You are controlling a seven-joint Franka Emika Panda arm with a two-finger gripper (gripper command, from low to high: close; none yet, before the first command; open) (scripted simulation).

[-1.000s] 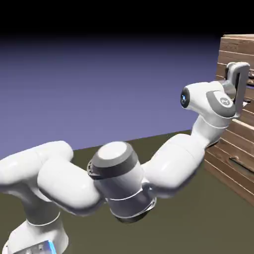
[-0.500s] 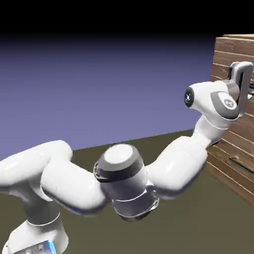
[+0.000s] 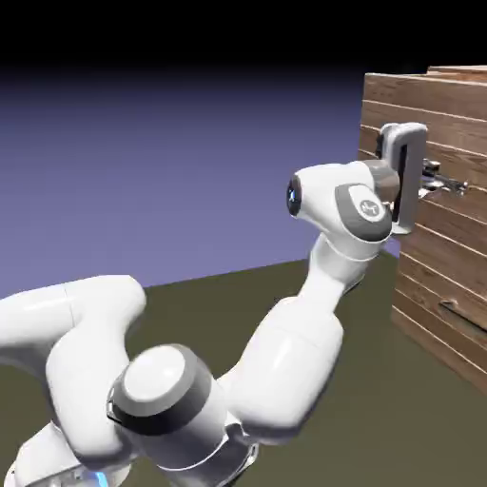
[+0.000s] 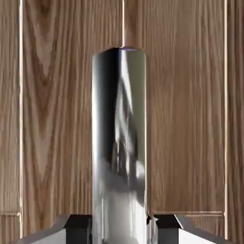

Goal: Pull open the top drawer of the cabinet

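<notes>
Exterior view: top drawer [image 3: 378, 107] stands out from the cabinet [image 3: 440, 276], its front jutting left; gripper [image 3: 443, 183] at its handle | Hand view: jaws closed on the shiny metal bar handle [image 4: 119, 143], a fingertip on either side, brown wood planks behind

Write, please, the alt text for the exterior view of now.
The Panda's gripper holds the handle of the cabinet's top drawer, which stands pulled out toward the arm. Below, the lower drawer's handle is untouched.
</notes>
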